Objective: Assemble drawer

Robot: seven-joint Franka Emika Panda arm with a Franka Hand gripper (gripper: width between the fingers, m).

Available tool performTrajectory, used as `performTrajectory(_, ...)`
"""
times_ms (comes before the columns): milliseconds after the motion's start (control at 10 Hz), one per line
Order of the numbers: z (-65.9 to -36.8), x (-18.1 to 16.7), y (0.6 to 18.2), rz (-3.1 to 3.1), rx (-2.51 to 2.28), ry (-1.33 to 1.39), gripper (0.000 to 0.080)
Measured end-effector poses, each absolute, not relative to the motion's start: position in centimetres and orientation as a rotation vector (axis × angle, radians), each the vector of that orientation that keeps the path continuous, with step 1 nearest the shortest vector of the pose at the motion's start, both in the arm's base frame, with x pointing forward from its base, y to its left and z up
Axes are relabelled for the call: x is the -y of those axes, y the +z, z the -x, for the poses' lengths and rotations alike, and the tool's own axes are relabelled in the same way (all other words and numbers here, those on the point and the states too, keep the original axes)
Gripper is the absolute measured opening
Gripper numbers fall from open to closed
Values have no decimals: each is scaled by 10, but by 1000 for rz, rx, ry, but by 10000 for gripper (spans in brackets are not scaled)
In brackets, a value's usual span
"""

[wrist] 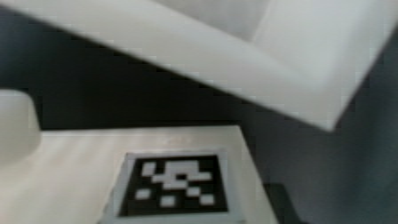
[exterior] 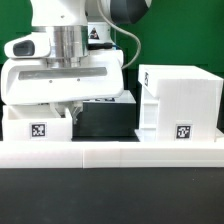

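The drawer's small open-topped white box (exterior: 38, 125) stands at the exterior view's left, its square marker facing the camera. The larger white casing (exterior: 180, 98) stands at the right, also with a marker low on its front. My gripper (exterior: 71, 108) hangs low over the box's right end, its fingers down at the box's right wall. The grey fingers show below the white gripper body there. The wrist view shows a blurred marker on a white face of the box (wrist: 80, 165), very close. Neither view shows how the jaws stand.
A long low white border wall (exterior: 110, 153) runs across the front of the black table. A dark gap separates box and casing. A white slanted edge (wrist: 267, 55) crosses the wrist view. A green backdrop stands behind.
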State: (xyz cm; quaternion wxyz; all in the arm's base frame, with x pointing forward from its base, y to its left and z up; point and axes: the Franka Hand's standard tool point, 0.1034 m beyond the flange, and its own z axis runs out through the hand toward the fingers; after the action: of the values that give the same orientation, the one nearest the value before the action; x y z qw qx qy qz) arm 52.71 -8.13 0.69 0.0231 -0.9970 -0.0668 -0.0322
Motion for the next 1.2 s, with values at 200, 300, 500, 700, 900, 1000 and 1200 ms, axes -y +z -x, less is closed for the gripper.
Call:
performTrajectory(200, -527, 81, 7, 3087, 207, -100, 41)
performTrajectory(300, -527, 81, 7, 3087, 207, -100, 41)
performTrajectory(500, -527, 81, 7, 3087, 207, -100, 41)
performTrajectory(700, -525, 81, 9, 3084, 269, -99, 41)
performTrajectory(900, -522, 81, 14, 3065, 365, -82, 41)
performTrajectory(1000, -522, 82, 13, 3065, 375, -83, 41)
performTrajectory(1200, -521, 83, 12, 3043, 573, -81, 41)
